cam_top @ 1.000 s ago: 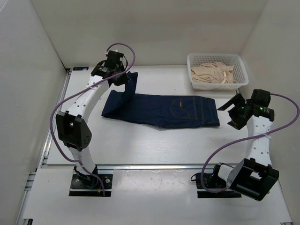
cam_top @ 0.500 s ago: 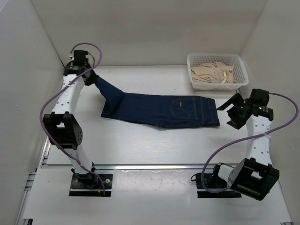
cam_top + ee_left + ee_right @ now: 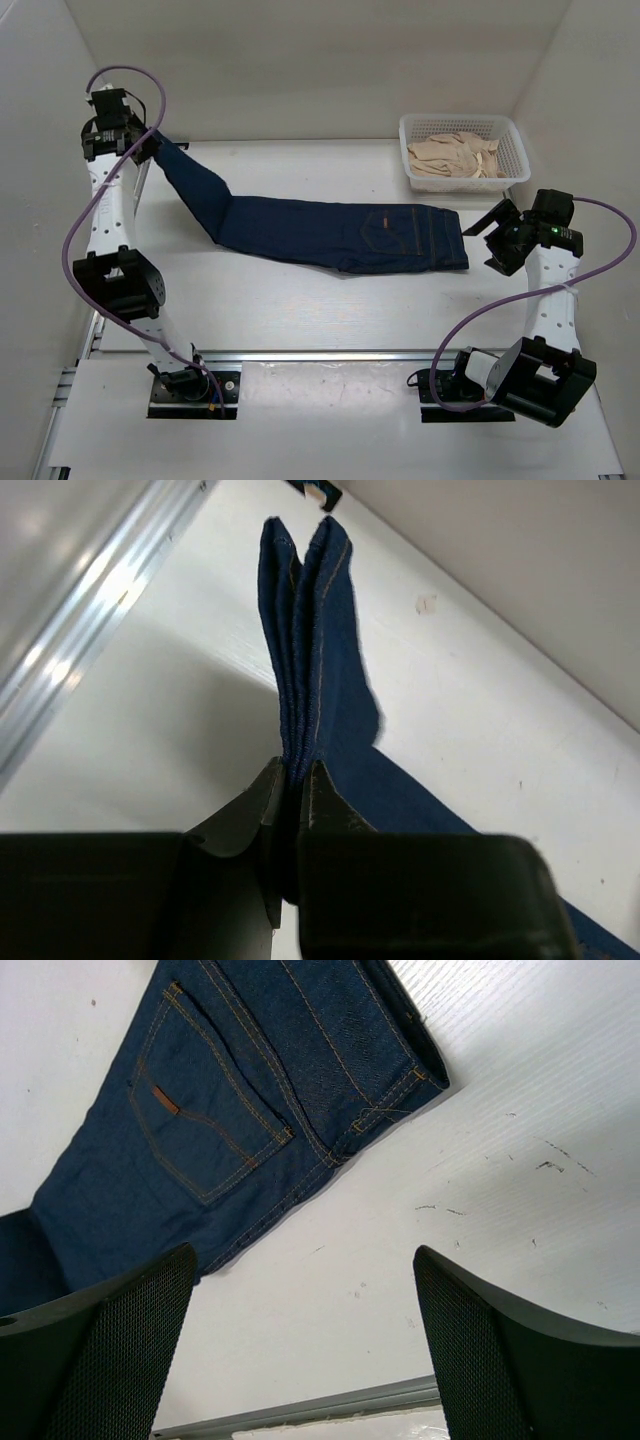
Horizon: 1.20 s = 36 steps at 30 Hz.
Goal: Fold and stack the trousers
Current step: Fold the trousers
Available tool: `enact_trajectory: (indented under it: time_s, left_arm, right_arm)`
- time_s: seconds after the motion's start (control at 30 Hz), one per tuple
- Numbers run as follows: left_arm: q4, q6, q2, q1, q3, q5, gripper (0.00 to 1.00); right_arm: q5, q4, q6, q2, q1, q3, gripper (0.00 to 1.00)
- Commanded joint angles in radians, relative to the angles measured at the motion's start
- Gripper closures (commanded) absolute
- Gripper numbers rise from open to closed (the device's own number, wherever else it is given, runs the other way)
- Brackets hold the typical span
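Observation:
The dark navy jeans [image 3: 340,232] lie across the middle of the table, waistband and tan-stitched pocket at the right. Their legs rise as a taut strip to the far left corner. My left gripper [image 3: 150,143] is shut on the leg ends there and holds them off the table; in the left wrist view the bunched denim [image 3: 310,670] runs out from between my closed fingers [image 3: 322,785]. My right gripper [image 3: 492,240] is open and empty, hovering just right of the waistband. The right wrist view shows the back pocket [image 3: 205,1125] and the waistband corner.
A white mesh basket [image 3: 463,125] holding beige cloth [image 3: 455,155] stands at the back right. White walls enclose the table at the left, back and right. An aluminium rail [image 3: 300,353] runs along the front edge, another [image 3: 80,650] along the left side.
My left gripper has swung from the back middle out to the far left corner, pulling the folded-over legs out straight and taut. The right arm has not moved.

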Motion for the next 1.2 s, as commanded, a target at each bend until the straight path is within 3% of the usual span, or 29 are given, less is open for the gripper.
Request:
enact_trajectory:
  time_s: [0.0, 0.2, 0.87, 1.17]
  left_arm:
    - [-0.009, 0.061, -0.024, 0.015, 0.064, -0.005, 0.90]
    - [-0.010, 0.061, -0.024, 0.004, 0.046, 0.063, 0.90]
    - [0.012, -0.081, -0.035, -0.574, -0.027, -0.157, 0.90]
    - [0.021, -0.166, 0.088, -0.702, -0.016, -0.177, 0.90]
  right_arm:
    - [0.008, -0.004, -0.023, 0.005, 0.004, 0.020, 0.07]
    - [0.008, -0.004, -0.023, 0.014, 0.013, 0.030, 0.06]
    - [0.017, -0.013, -0.023, 0.014, 0.013, 0.020, 0.06]
    - [0.017, -0.013, -0.023, 0.014, 0.013, 0.020, 0.06]
